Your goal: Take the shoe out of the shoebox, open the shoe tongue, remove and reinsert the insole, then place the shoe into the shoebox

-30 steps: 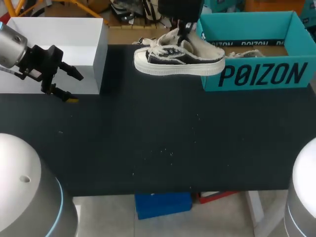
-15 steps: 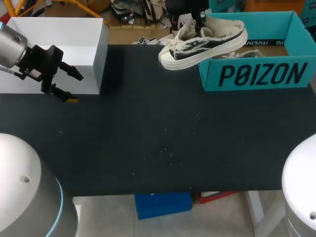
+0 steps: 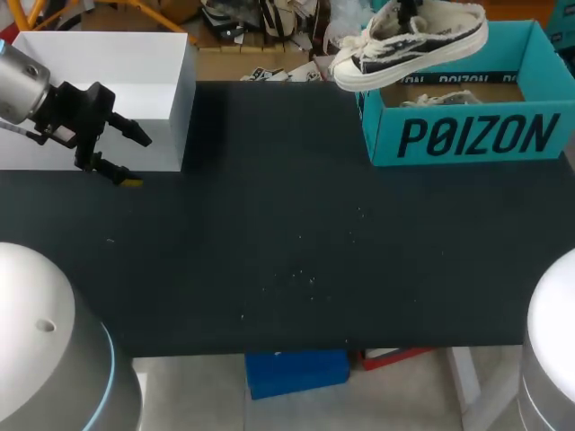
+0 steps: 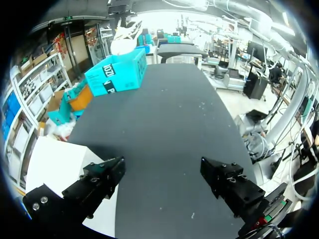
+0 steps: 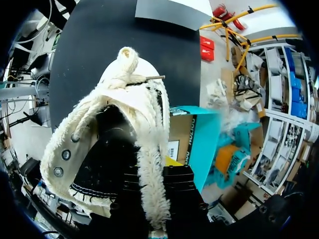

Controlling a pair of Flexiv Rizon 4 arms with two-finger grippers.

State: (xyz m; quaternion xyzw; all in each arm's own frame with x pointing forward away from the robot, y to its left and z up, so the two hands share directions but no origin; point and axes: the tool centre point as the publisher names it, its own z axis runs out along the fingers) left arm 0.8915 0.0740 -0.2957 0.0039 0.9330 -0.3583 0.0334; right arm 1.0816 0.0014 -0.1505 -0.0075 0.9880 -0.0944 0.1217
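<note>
A black canvas shoe (image 3: 413, 40) with a cream sole, fleece lining and loose laces hangs tilted in the air over the back left corner of the teal shoebox (image 3: 467, 135). My right gripper (image 3: 409, 11) holds it from above. In the right wrist view that gripper (image 5: 152, 199) is shut on the shoe's (image 5: 119, 139) fleecy collar, with the shoebox (image 5: 202, 144) below and beside it. My left gripper (image 3: 135, 159) hovers open at the table's far left, in front of the white box. In its own view, nothing lies between the left gripper's (image 4: 164, 184) fingers, and the shoebox (image 4: 117, 72) is far ahead.
A white open box (image 3: 99, 54) stands at the back left corner, touching distance from the left gripper. Inside the teal shoebox lies another cream-laced shoe (image 3: 440, 99). The black table (image 3: 287, 251) stretches wide between the two boxes.
My right arm has carried the shoe from beside the shoebox to the right, over the box's edge. The left arm has stayed still.
</note>
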